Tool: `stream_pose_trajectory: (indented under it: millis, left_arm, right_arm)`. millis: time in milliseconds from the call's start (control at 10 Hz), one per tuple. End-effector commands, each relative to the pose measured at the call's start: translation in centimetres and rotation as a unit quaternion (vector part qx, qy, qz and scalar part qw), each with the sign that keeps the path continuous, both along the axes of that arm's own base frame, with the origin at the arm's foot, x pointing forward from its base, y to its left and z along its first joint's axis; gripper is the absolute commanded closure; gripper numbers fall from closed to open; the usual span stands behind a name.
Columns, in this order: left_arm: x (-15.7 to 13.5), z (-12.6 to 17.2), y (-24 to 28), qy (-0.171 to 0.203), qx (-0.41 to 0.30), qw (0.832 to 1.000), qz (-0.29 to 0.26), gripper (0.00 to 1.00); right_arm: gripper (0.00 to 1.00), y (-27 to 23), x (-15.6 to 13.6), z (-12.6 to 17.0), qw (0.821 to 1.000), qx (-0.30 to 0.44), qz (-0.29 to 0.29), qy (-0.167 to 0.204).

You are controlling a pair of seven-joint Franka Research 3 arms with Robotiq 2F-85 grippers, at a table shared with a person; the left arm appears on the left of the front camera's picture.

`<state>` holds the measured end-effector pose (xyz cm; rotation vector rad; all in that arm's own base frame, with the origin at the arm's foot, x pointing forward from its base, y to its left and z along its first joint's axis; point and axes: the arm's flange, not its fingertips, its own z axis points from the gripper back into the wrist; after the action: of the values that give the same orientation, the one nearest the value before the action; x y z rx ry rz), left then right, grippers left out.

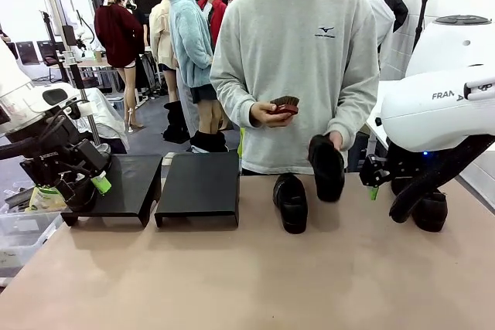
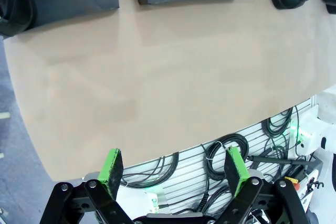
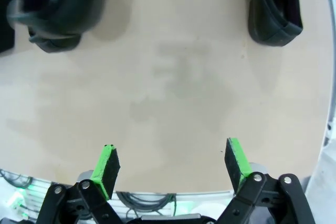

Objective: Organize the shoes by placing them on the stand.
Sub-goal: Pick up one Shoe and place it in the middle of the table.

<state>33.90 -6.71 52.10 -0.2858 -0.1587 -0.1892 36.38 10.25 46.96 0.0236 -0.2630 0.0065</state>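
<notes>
Both sets of jaws are spread wide, nothing held: the left gripper (image 2: 173,167) hangs near the stands (image 1: 199,183), the right gripper (image 3: 170,162) above bare table (image 1: 232,284). One shoe is on the left stand already. Another shoe (image 1: 291,202) lies mid-table, a hand (image 1: 335,141) holds a third shoe (image 1: 327,169) upright just beside it, and a fourth shoe (image 1: 429,210) sits at the right behind the right arm. Best play, I'd say: wait until that hand is clear. Then drop the right gripper across a shoe's narrow width near the ankle opening, pads square on both sides. Lift well clear and set it sole-down, flat on a stand top.
</notes>
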Motion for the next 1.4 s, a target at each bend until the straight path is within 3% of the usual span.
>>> stream_pose_trajectory:
  millis: [0,300,600,700,800,1000,1100,1200,1300]
  left_arm:
    - [-0.1,0.1,0.1,0.000,-0.008,1.000,-0.005,0.00]
    - [-0.1,0.1,0.1,0.000,-0.008,1.000,-0.005,0.00]
    - [-0.1,0.1,0.1,0.000,-0.008,1.000,-0.005,0.00]
    - [-0.1,0.1,0.1,0.000,-0.008,1.000,-0.005,0.00]
    - [-0.1,0.1,0.1,0.000,-0.008,1.000,-0.005,0.00]
    - [-0.1,0.1,0.1,0.000,-0.008,1.000,-0.005,0.00]
    - [-0.1,0.1,0.1,0.000,-0.008,1.000,-0.005,0.00]
    - [-0.1,0.1,0.1,0.000,-0.008,1.000,-0.005,0.00]
    - [-0.1,0.1,0.1,0.000,-0.008,1.000,-0.005,0.00]
  right_arm:
    - [0.00,-1.9,2.1,0.6,1.000,0.026,-0.002,-0.012]
    - [0.00,-4.9,9.2,1.8,0.999,0.045,-0.017,0.023]
    - [0.00,-7.4,14.4,0.4,0.996,0.028,-0.043,0.072]
    - [0.00,-7.6,14.8,0.0,0.992,0.058,-0.073,0.080]
    - [0.00,-7.3,13.0,-0.1,0.998,0.027,-0.040,0.050]
    - [0.00,-7.3,13.0,-0.1,0.998,0.027,-0.040,0.050]
    - [0.00,-7.6,14.4,-0.5,0.996,0.033,-0.048,0.064]
    - [0.00,-6.7,14.4,-1.0,0.999,0.026,0.011,0.043]
    - [0.00,-7.2,15.5,-2.1,0.997,0.040,0.012,0.058]
